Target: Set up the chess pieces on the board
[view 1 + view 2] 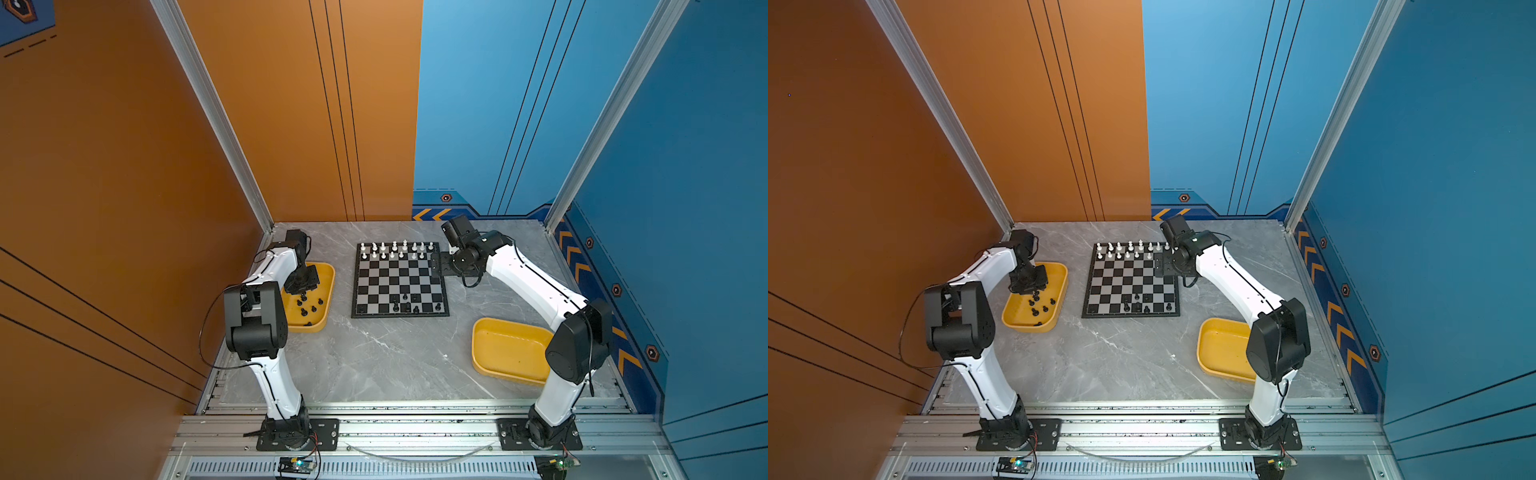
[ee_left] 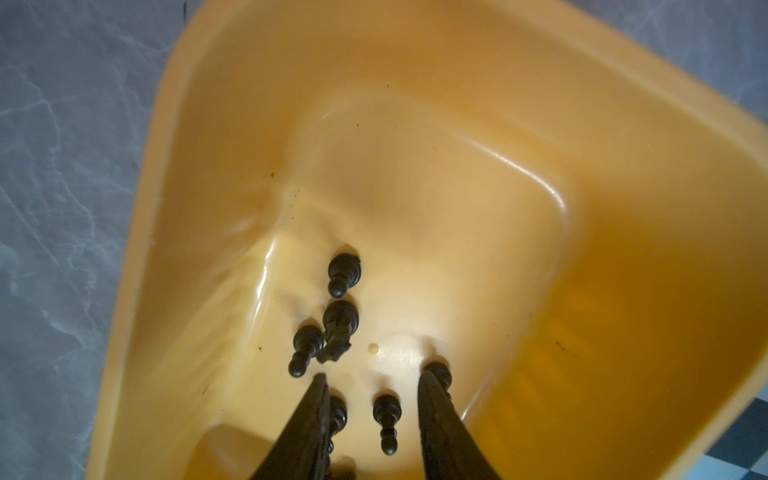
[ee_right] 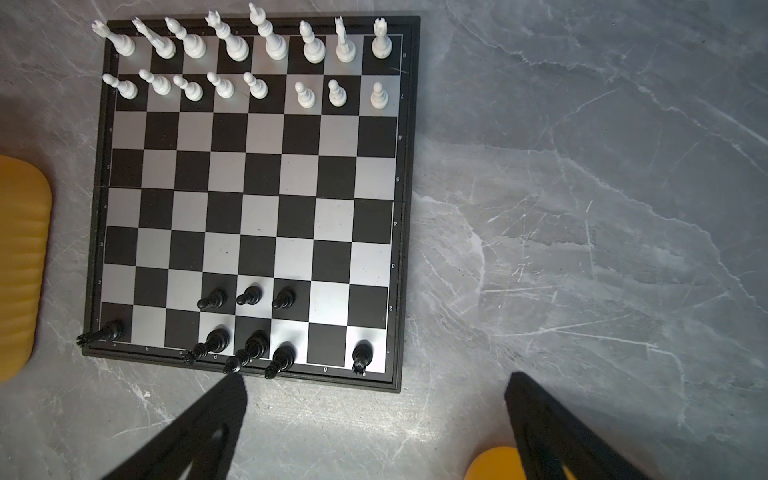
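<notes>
Fetching black's next piece: the left gripper (image 2: 374,372), jaws partly open, straddles a black pawn (image 2: 386,415) in the yellow tray (image 2: 457,62) beside the board (image 3: 249,199) and should next close squarely on it, while the right gripper (image 3: 374,377) gapes empty.

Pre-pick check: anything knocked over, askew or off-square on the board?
Nothing stands out. The white pieces fill two rows, one per square; the black pieces on the board stand upright. The rest sit in the tray.

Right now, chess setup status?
Left tool open, straddling a black pawn in the yellow tray. Right tool open, empty, beside the board. White pieces all set; black pieces partly. Nothing blocking.
</notes>
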`<state>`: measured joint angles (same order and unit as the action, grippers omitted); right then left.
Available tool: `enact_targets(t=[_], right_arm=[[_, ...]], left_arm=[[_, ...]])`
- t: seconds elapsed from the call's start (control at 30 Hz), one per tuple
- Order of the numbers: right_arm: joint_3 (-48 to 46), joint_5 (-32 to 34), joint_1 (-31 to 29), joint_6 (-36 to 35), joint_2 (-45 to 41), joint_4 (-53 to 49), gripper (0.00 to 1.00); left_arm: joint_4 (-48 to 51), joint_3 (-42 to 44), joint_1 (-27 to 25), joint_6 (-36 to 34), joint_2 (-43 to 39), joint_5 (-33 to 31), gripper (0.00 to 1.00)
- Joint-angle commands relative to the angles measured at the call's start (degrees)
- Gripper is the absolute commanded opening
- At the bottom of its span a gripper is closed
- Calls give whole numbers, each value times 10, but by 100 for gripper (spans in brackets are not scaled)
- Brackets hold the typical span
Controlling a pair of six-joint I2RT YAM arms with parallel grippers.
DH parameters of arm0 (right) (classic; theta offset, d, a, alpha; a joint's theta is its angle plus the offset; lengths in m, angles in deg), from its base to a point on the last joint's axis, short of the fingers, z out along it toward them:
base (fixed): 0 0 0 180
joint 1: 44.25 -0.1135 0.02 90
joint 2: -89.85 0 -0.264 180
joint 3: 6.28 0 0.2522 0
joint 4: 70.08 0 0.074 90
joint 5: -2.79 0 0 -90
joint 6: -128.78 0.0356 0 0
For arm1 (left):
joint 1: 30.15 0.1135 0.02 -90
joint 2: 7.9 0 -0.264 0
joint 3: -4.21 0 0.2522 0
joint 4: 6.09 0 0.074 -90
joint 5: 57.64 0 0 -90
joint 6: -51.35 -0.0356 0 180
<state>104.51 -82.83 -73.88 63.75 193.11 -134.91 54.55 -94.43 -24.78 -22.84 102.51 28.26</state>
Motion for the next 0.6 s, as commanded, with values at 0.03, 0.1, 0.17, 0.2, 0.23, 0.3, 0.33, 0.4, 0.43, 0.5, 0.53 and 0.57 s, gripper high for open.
enact_targets(t=[0.03,0.1,0.17,0.2,0.23,0.3,0.33,0.4,0.43,0.5,0.53,0.57], right_arm=[[21,14,3,9,12,-27,100],[25,14,4,8,16,-28,100],[31,13,4,9,20,-31,100],[35,13,4,8,23,-33,100],[38,12,5,8,25,-36,100],[45,12,5,7,30,-39,100],[49,12,5,6,34,-40,100],[55,10,5,5,39,-41,100],[55,9,6,4,42,-43,100],[75,9,6,2,48,-47,100],[78,9,6,1,52,-48,100],[82,9,5,0,54,-49,100]], left_arm=[[2,-21,9,-17,21,-12,37],[2,-25,11,-18,27,-12,37],[2,-27,12,-18,31,-10,36],[2,-27,12,-19,32,-9,36],[2,-27,13,-19,33,-9,36],[2,-25,13,-20,32,-11,36],[2,-24,13,-21,33,-11,36],[2,-22,15,-21,33,-9,36],[2,-22,16,-21,34,-9,36],[2,-23,18,-21,36,-7,36],[2,-23,19,-21,37,-6,35],[2,-23,19,-21,38,-6,35]])
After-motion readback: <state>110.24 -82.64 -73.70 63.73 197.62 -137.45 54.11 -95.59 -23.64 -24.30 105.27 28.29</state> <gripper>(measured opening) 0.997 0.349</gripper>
